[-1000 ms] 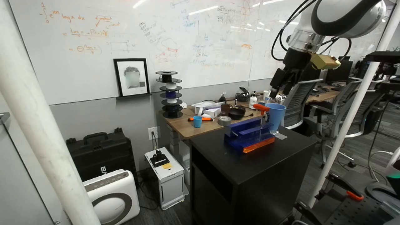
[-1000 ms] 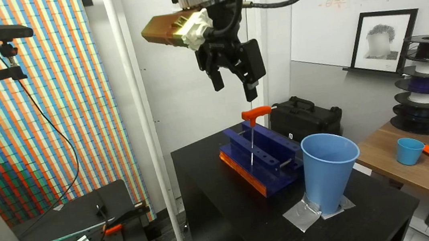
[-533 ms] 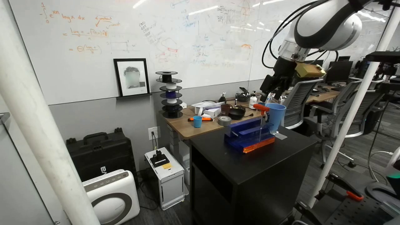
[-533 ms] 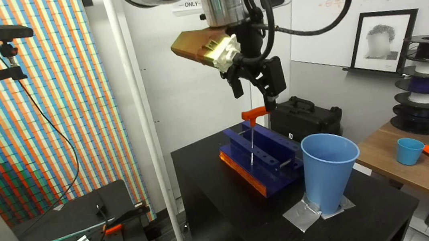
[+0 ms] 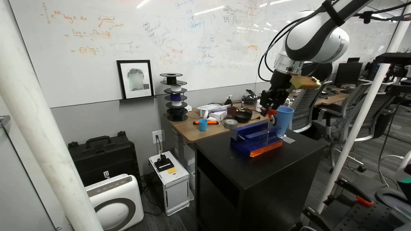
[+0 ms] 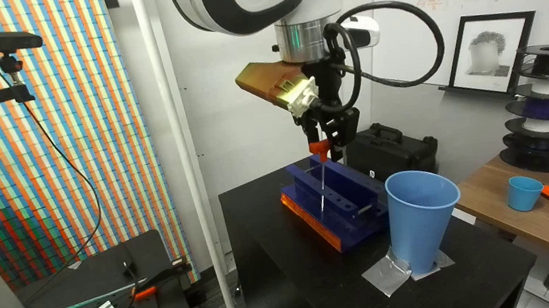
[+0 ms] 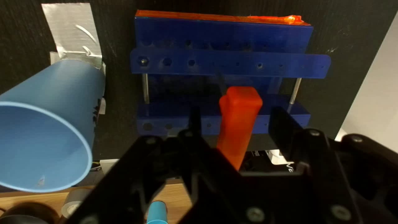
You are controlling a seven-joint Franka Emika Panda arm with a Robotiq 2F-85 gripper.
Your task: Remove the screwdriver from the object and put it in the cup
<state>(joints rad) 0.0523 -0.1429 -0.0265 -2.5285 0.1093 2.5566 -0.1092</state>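
Note in both exterior views a wide whiteboard (image 5: 154,38) along the wall, covered in orange, red and blue handwriting. Record a black table (image 6: 330,282) with an open recess below the top. Record above it a white-and-black robot arm (image 5: 301,35), angled down from the upper edge of view. Find beside the table a wooden desk (image 6: 486,197), laden with mixed goods. Log near the grey wall a black equipment case (image 5: 106,157); on the desk, an upright stack of filament spools (image 5: 175,98); close by, a framed portrait (image 5: 136,80) with face blurred.

Find on the table, lying flat, a dark blue block (image 7: 245,68) with perforated rails and an orange strip (image 6: 312,223) along the lower front. Find just beside one end of the block, apart from it and upright, a tall light-blue cup (image 6: 423,225), with silver tape (image 6: 386,273) spread around the foot.

Report claw (image 7: 236,116) above the block, set wide around the red-orange grip of a T-handle screwdriver (image 6: 320,147), with fingers (image 7: 195,121) apart and a gap visible at either flank in the wrist view. Record screwdriver at the block, with metal shaft running down, roughly upright, at the perforated front rail. Cannot tell exact seating of the tip.

List last, on the desk, a small blue cup (image 5: 202,125) and a roll of grey tape (image 5: 232,126).
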